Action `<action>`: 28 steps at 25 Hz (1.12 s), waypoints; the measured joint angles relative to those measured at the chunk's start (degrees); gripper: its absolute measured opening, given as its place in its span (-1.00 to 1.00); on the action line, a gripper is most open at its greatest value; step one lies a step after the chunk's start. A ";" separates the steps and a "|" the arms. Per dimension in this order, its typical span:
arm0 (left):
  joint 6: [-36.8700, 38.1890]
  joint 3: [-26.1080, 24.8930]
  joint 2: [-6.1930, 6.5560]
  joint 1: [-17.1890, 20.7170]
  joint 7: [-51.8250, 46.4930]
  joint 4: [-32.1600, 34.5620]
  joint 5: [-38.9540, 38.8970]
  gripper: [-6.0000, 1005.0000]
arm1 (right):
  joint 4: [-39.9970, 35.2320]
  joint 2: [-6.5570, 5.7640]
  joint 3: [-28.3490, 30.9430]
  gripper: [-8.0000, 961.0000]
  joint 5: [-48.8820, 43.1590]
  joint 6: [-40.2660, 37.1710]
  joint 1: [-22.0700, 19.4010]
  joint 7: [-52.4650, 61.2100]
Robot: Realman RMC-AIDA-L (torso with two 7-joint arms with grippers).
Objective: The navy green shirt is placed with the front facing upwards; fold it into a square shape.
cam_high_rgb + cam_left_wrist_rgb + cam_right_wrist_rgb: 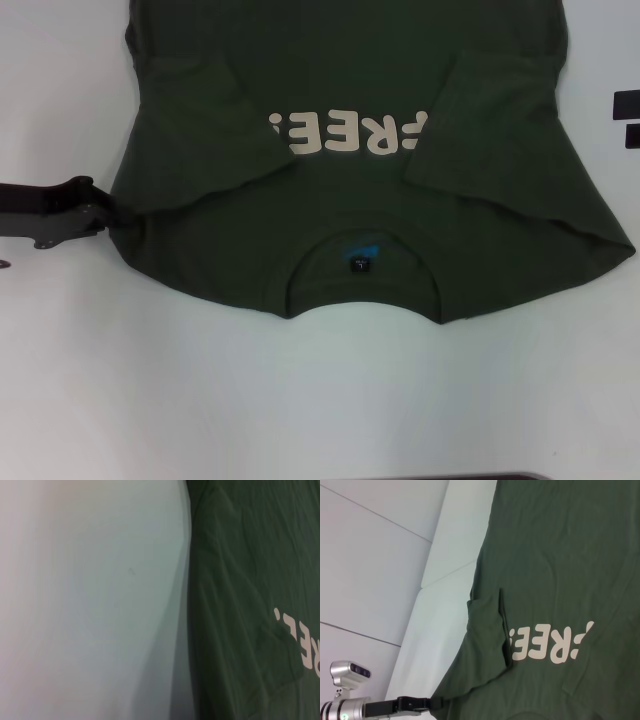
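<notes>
Left claw (105, 222) at mid-left of the head view, low on the white desk (300, 400), touching the shirt's shoulder edge; cannot tell whether it grips the cloth. Right claw not seen. Navy green shirt (350, 200) fills the upper centre of the frame, front up, collar nearest, both sleeves folded inward over the chest. Cream lettering (355, 135) reads "FREE!" upside down, partly covered. Small black-and-blue neck label (360, 258), unreadable. Black marks (627, 115) at right edge.

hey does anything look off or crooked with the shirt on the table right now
Nothing looks damaged. The navy green shirt lies front up with both sleeves already folded in over the chest, covering each end of the cream lettering. The folds are slightly uneven. The left claw sits at the shirt's shoulder edge.
</notes>
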 joint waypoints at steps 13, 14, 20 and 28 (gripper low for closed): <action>0.75 0.85 0.05 -0.18 1.51 1.11 0.00 -0.98 | 0.10 -0.44 1.02 0.93 -1.11 -0.12 -2.23 1.58; 0.75 0.81 0.07 -0.18 1.50 1.22 0.00 -0.98 | 0.10 -0.67 0.83 0.93 -1.61 -0.33 -2.57 2.17; 0.70 0.56 0.07 0.00 1.78 1.45 -0.30 -0.98 | -0.12 -1.60 0.05 0.93 -4.53 -4.85 -3.50 4.32; 0.92 0.72 -0.13 0.09 1.86 2.30 -0.45 -0.98 | 0.12 -1.56 -0.82 0.93 -9.31 -5.19 -3.16 4.82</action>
